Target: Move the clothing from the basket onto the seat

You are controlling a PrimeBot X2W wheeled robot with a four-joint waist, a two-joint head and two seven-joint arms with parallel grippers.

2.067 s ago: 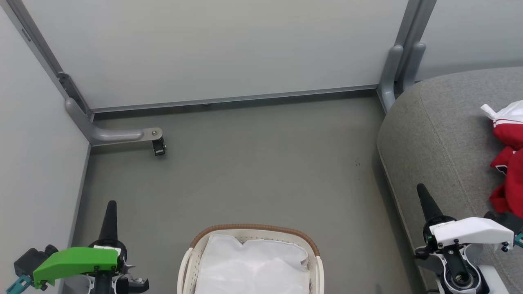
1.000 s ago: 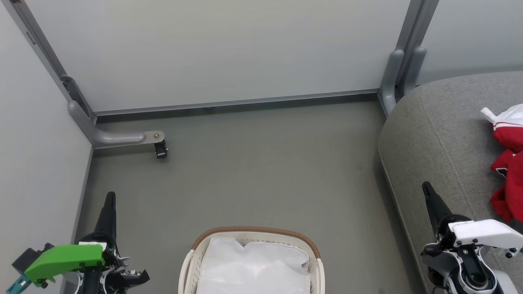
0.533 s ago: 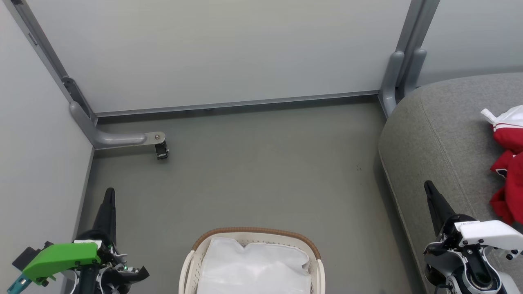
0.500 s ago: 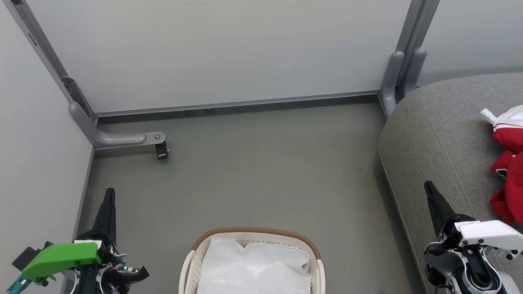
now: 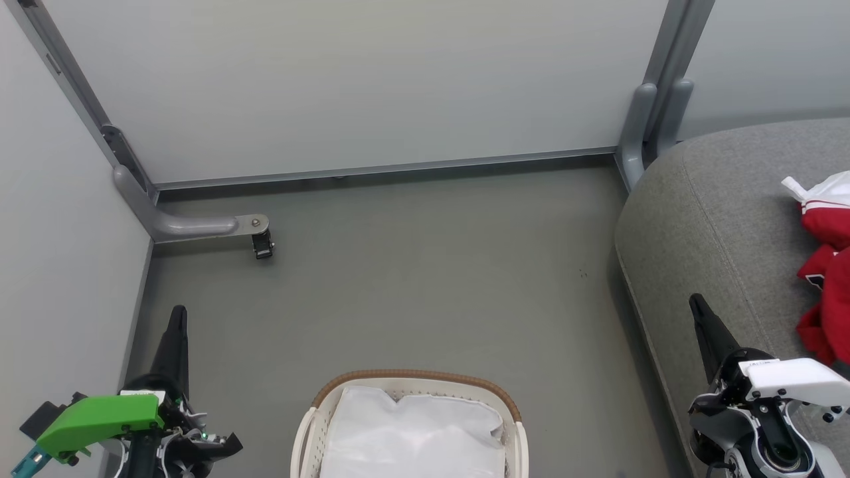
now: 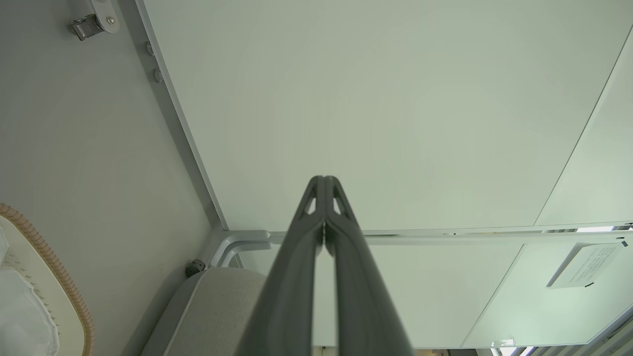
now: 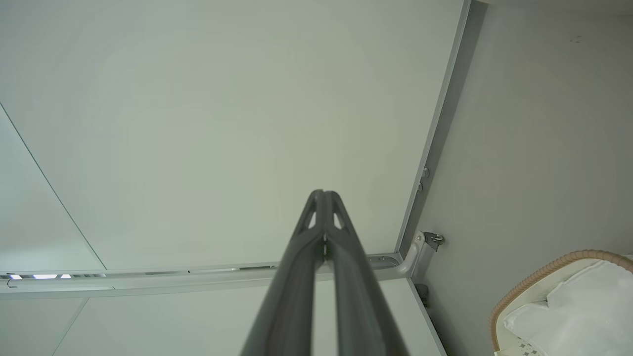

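Left fingers and right fingers are seen pressed together, empty. The clothing is laid on the seat, cut off at the right edge; the basket is cropped below.

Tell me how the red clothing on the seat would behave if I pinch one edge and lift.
Probably floppy: the clothing lies crumpled in soft folds, so it should drape and trail. Likely light, since the fabric looks thin. It may catch on the textured grey seat rather than slide.
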